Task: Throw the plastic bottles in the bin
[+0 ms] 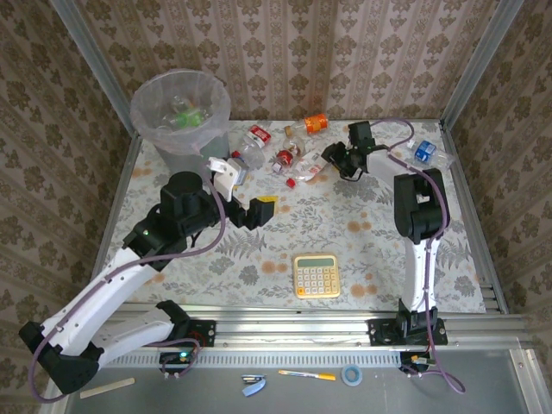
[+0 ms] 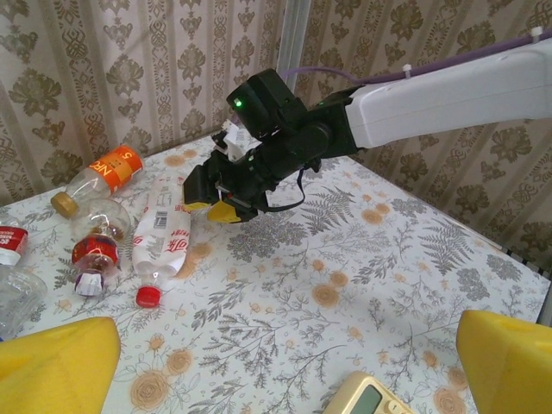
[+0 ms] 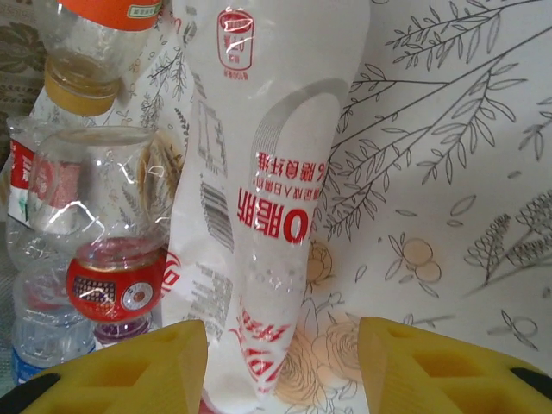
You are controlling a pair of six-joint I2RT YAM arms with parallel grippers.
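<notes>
A few plastic bottles are lying in the bin, but many more are waiting on the table. The right gripper is moving in part open on a white bottle, not squeezing it, and the left gripper is hanging spread wide, holding nothing.

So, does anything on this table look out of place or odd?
Yes. The yellow calculator lies alone near the front edge, and it is no bottle. A blue-labelled bottle also lies apart from the other bottles, by the right edge.
</notes>
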